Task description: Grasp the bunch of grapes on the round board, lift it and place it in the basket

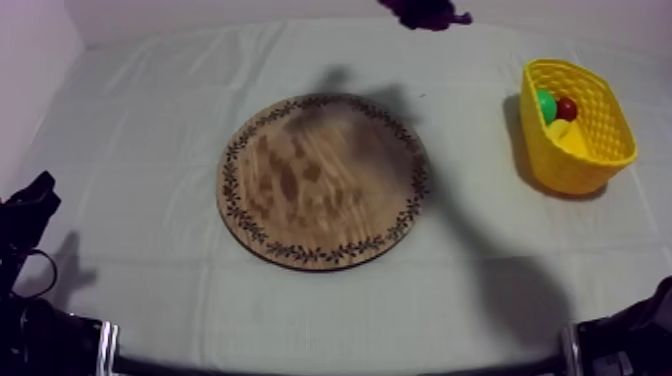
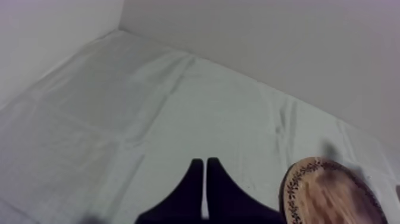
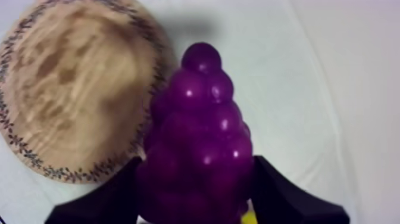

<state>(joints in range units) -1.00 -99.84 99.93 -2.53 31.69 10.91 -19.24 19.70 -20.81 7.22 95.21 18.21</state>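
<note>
Right pincer (image 3: pixel 196 176) grips the glossy purple bunch of grapes (image 3: pixel 199 113), held clear of the round wooden board (image 3: pixel 71 89) with its patterned rim. Left pincer (image 2: pixel 205 179) is closed on nothing. The yellow basket (image 1: pixel 600 110) stands at the bench's (image 1: pixel 150 120) right edge.

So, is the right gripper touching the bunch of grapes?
Touching. In the right wrist view the right gripper presses its fingers against both sides of the bunch of grapes.

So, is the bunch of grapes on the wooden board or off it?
Off. The right gripper holds the bunch of grapes, jaws shut round it; the wooden board lies bare.
</note>
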